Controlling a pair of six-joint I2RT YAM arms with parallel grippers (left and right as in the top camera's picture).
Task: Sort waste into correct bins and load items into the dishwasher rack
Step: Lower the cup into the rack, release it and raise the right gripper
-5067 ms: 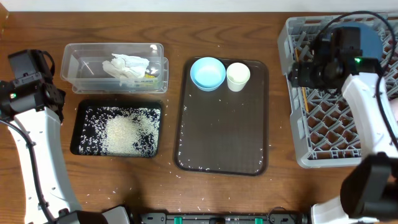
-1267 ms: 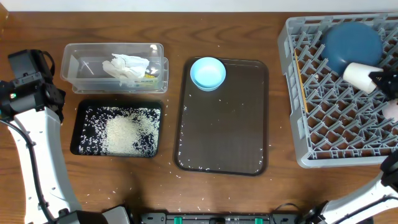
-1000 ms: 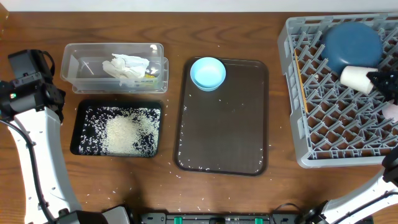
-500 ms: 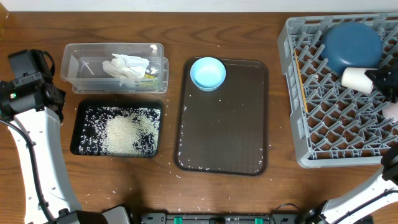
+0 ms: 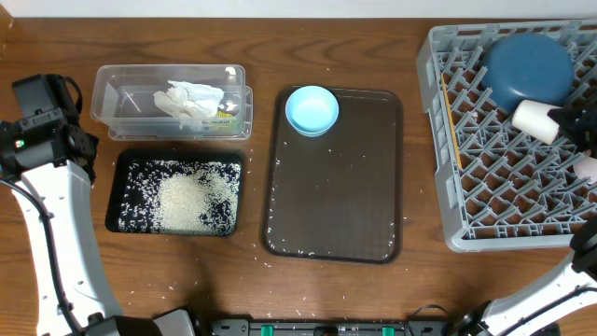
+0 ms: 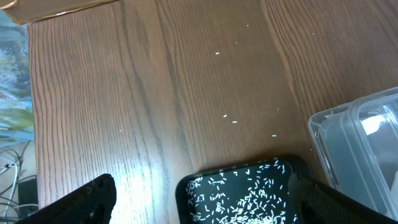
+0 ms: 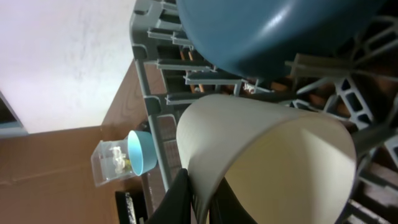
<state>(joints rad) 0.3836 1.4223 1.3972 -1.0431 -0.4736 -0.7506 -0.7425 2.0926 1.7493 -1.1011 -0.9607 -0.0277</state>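
Observation:
My right gripper (image 5: 565,119) is shut on the rim of the cream cup (image 5: 534,119), which lies tilted on its side over the grey dishwasher rack (image 5: 494,201). In the right wrist view the thin fingers (image 7: 181,198) pinch the cup (image 7: 273,155) wall just below the dark-blue dish (image 7: 273,31). That dish (image 5: 529,65) leans in the rack's far corner. A pink cup (image 5: 587,166) peeks at the right edge. The light-blue bowl (image 5: 312,109) sits on the brown tray (image 5: 336,187). My left gripper (image 6: 200,184) hangs open above the black tray's (image 6: 186,186) corner.
The clear tub (image 5: 112,93) holds a crumpled napkin (image 5: 191,99) and a yellow-green wrapper (image 5: 225,112). The black tray (image 5: 121,173) holds a heap of rice (image 5: 191,201). Loose grains dot the brown tray's near end and the table around it. The left arm (image 5: 42,126) stands at the far left.
Five seconds ago the cream cup stood on the brown tray beside the bowl; now it is over the rack in my right gripper. Over the last second it only shifted slightly. The left arm is still.

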